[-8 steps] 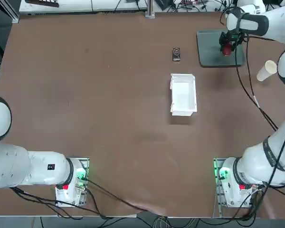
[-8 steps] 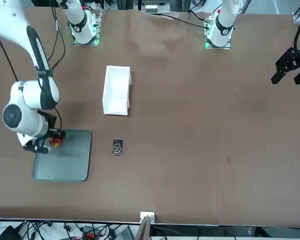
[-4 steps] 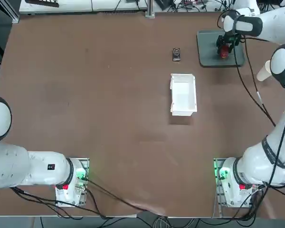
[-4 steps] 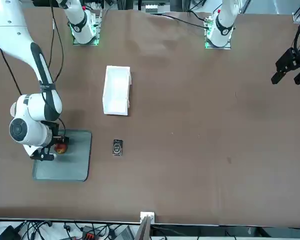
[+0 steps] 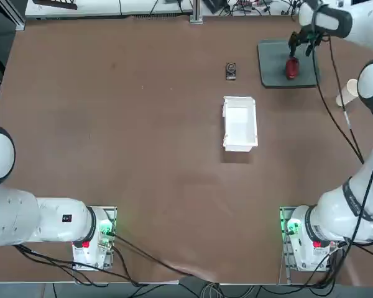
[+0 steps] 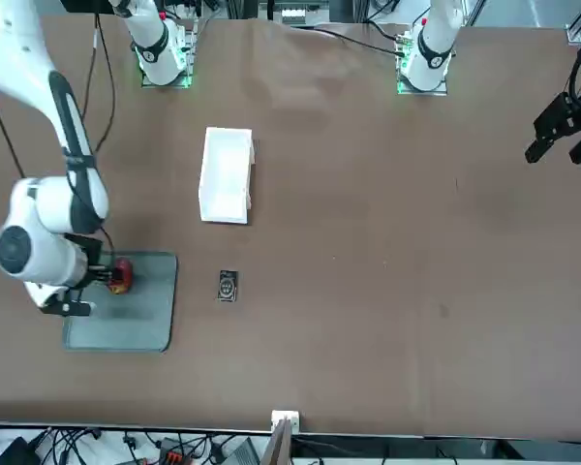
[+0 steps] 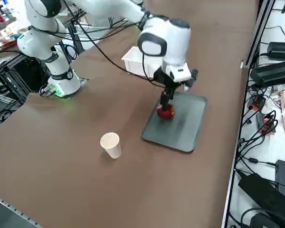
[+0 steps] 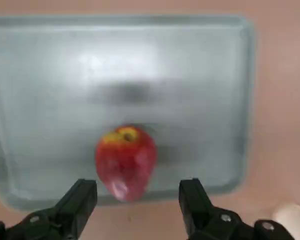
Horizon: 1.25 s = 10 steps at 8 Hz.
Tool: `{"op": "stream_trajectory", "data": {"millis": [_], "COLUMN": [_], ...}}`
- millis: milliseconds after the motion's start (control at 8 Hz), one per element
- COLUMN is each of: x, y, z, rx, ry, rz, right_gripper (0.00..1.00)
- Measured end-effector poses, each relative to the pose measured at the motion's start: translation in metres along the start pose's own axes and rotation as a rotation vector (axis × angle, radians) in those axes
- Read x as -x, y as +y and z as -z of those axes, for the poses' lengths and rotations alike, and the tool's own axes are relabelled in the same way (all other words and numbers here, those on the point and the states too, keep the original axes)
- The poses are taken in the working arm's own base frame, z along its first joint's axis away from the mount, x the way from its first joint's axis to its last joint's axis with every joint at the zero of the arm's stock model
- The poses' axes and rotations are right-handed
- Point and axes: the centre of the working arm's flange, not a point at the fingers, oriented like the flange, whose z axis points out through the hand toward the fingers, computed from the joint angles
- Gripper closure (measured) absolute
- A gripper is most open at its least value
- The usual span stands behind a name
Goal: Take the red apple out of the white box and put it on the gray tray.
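Brown tabletop lies under the gray tray (image 5: 273, 65) at one o'clock overhead — the red apple (image 8: 126, 162) is on it. Right gripper (image 8: 138, 187), spread wide, should lift straight up — brushing nothing.

Right hand (image 8: 138, 186) above tray (image 7: 186, 124), cup (image 7: 111, 145) nearby

The brown table (image 5: 143, 143) bears (quite neatly) box (image 5: 240, 124), tray (image 5: 276, 64), cup (image 7: 111, 145).

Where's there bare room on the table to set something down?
The wide brown tabletop left of the white box is bare, as is the stretch between the box and the robot's bases. It's crowded at the gray tray: the red apple sits there under the open right gripper, the paper cup nearby.
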Motion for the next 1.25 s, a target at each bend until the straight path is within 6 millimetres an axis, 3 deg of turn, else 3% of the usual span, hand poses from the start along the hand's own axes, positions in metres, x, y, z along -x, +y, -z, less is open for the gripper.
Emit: {"op": "stream_trajectory", "data": {"millis": [250, 500, 875, 1250], "x": [0.017, 0.045, 0.082, 0.135], "y": [0.018, 0.029, 0.028, -0.001], "z": [0.092, 0.164, 0.232, 0.280], "rx": [0.002, -0.094, -0.135, -0.114], "ry": [0.050, 0.088, 0.107, 0.088], "rz": [-0.009, -0.037, -0.044, -0.011], "right_gripper": [0.00, 0.00, 0.00, 0.00]}}
